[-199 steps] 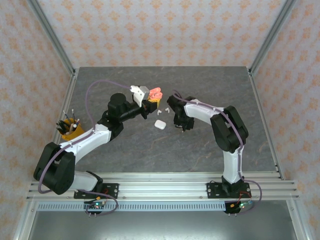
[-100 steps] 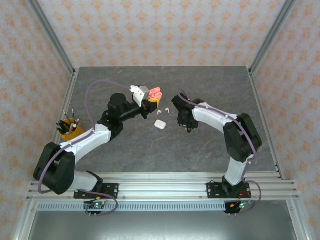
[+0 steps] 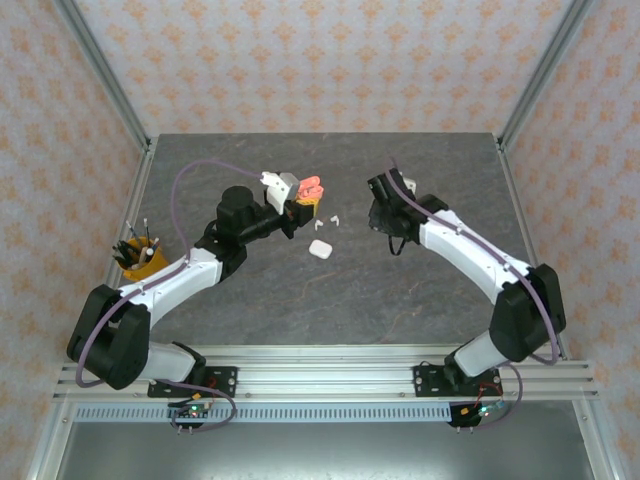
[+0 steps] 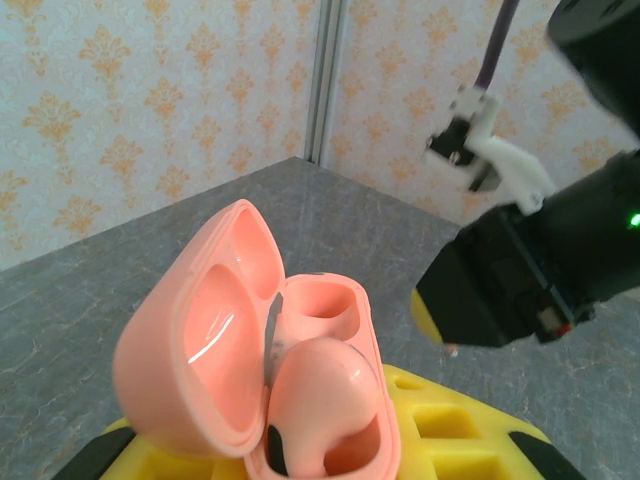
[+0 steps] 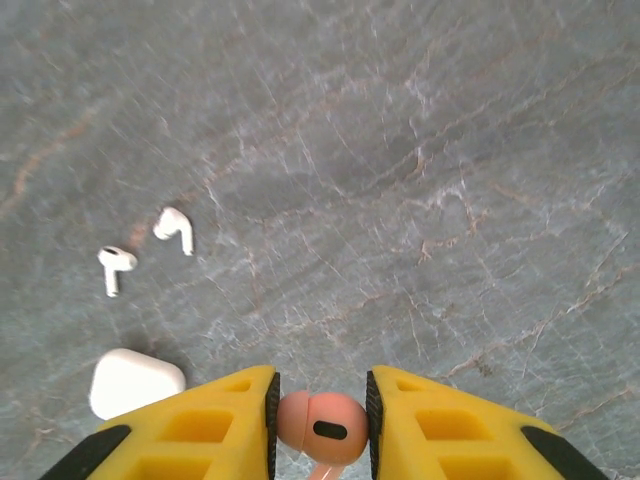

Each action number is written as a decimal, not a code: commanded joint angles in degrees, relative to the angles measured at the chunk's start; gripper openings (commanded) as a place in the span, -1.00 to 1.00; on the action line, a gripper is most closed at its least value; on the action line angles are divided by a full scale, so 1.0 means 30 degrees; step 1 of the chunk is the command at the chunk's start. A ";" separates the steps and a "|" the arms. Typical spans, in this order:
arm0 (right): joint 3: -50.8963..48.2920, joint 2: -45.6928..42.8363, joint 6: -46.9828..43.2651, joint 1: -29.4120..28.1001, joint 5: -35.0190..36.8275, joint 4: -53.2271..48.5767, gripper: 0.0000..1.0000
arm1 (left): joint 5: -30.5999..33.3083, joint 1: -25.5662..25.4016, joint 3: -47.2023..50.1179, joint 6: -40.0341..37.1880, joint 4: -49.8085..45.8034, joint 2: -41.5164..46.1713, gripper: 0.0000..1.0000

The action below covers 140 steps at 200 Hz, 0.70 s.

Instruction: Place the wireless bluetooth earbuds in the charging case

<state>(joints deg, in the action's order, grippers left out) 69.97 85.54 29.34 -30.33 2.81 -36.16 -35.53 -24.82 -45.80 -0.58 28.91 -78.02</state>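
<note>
Earbuds first: one coral-red earbud [image 5: 320, 428] is pinched between the yellow fingers [image 5: 215, 420] of your right claw [image 5: 319, 400], jaws closed down to the bud's width, its rounded head between the pads and the stem pointing back toward the wrist. A second coral-red bud [image 4: 325, 395] sits in the near socket of the coral charging case [image 4: 250, 370]; the far socket [image 4: 320, 300] is bare. Your left claw [image 3: 305, 200] has its jaws closed tight on the base of that case, lid swung open to the side, at mid-counter toward the back. Your right claw stands to the right of the case, apart from it.

Two white earbuds [image 5: 175, 230] [image 5: 115, 265] lie side by side on the grey counter [image 3: 400, 290], not touching. A closed white case [image 5: 135, 383] rests near them, nearer the arm bases. At the left edge of the counter stands a cup of tools [image 3: 140, 258].
</note>
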 commanded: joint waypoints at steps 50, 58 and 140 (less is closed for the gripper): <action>0.2025 -0.2572 -0.2840 0.0631 -0.0297 0.2106 -0.41 | -0.1560 -0.0106 -0.0896 -0.1417 0.0062 -0.0146 -1.00; 0.2377 -0.2670 -0.3213 0.0661 -0.0484 0.2375 -0.41 | -0.1795 -0.0106 -0.1015 -0.1480 0.0061 -0.0242 -1.00; 0.3720 -0.3568 -0.7023 0.0674 -0.3591 0.6639 -0.41 | -0.3666 -0.0776 -0.2746 -0.2136 -0.0112 -0.2075 -1.00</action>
<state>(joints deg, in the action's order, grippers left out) 79.90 76.55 13.50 -28.64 -3.46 -22.59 -43.51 -26.41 -50.57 -5.19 28.36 -82.72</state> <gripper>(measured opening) 0.293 0.234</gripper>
